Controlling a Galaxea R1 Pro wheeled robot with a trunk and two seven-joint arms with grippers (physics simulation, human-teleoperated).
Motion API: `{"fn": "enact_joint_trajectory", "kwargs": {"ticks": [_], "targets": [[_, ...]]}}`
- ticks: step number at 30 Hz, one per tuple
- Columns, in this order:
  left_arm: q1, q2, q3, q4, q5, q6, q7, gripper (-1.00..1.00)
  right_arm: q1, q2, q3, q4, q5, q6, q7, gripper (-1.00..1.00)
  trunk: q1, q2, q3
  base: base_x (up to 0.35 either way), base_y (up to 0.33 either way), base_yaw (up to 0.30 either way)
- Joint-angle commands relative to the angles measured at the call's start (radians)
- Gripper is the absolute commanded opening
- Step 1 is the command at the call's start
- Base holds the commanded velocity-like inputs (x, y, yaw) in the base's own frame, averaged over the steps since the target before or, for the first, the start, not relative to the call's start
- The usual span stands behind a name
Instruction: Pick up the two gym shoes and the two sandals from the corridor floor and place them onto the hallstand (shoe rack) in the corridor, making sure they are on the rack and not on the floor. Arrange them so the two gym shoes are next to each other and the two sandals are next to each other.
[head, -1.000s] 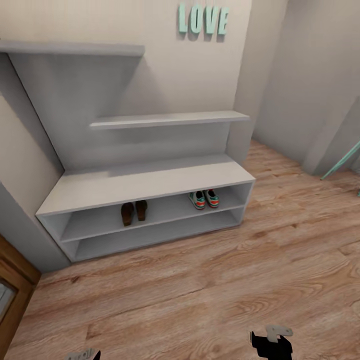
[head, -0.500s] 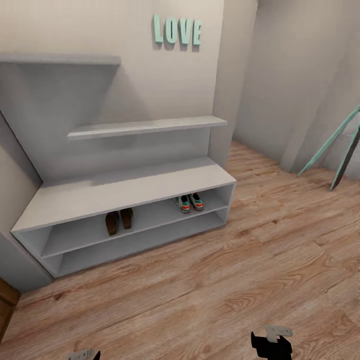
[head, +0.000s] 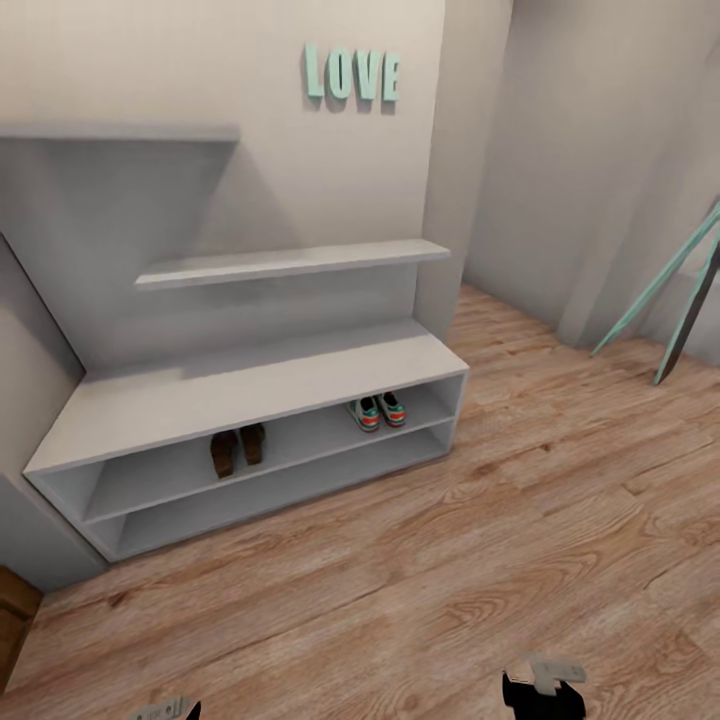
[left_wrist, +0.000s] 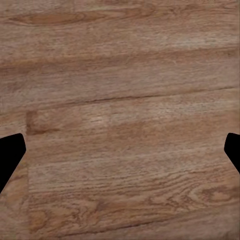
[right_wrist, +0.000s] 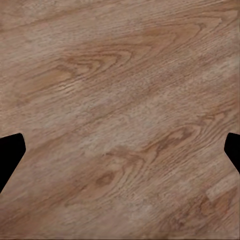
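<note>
my left gripper (left_wrist: 120, 150) hangs with its jaws spread wide and nothing between them; past the two dark fingertips (left_wrist: 10, 155) i see bare corridor floor (left_wrist: 120, 75). the right gripper (right_wrist: 120, 150) is the same: jaws far apart, empty, planks beneath. in the head view both sit at the bottom edge, the left gripper's tip at about 7 o'clock and the right one at about 5 o'clock, tucked low and close to my trunk, which i judge is just a parked pose that keeps the arms out of the way while nothing needs carrying.

further out, the hallstand (head: 250, 385) stands against the wall at roughly 11 o'clock from me, its slanted end on the far left. on its upper open shelf the two sandals (head: 237, 449) lie side by side toward the left, and the two gym shoes (head: 378, 411) lie side by side toward the right end, the pairs well apart. they look to be resting toes inward, though at this range i can't be sure. each pair sits with its mate just beside it, which is what the arrangement calls for, and i see no shoe on the floor in front of the rack.

above, teal love letters (head: 351, 74) hang on the wall at 12 o'clock; a teal leaning frame (head: 660, 290) stands off at 2 o'clock.

so i judge the task essentially done.
</note>
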Motion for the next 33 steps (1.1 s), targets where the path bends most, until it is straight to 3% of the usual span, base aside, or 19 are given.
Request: {"fn": "enact_joint_trajectory", "kwargs": {"ticks": [1,7,17,33], "targets": [[-0.001,0.000,0.008,0.001,-0.002,-0.002,-0.008,1.00,0.006,0.000,0.009,0.000,-0.008,-0.002,-0.002,1.00,-0.004,0.007,0.002,0.000,0.000,-0.001],[-0.001,-0.003,0.007,0.001,-0.002,-0.003,-0.008,1.00,0.066,0.003,0.008,0.000,-0.008,-0.001,-0.002,1.00,-0.027,0.049,0.021,0.000,0.000,0.000],[-0.001,-0.008,0.007,0.003,-0.004,-0.004,-0.008,1.00,0.090,0.003,0.009,0.000,-0.008,-0.001,-0.002,1.00,-0.065,0.119,0.053,0.000,0.000,0.000],[0.010,-0.009,0.010,0.004,0.003,-0.005,-0.007,1.00,0.091,0.003,0.008,0.000,-0.008,-0.001,-0.002,1.00,-0.065,0.119,0.053,0.000,0.000,0.000]]}}
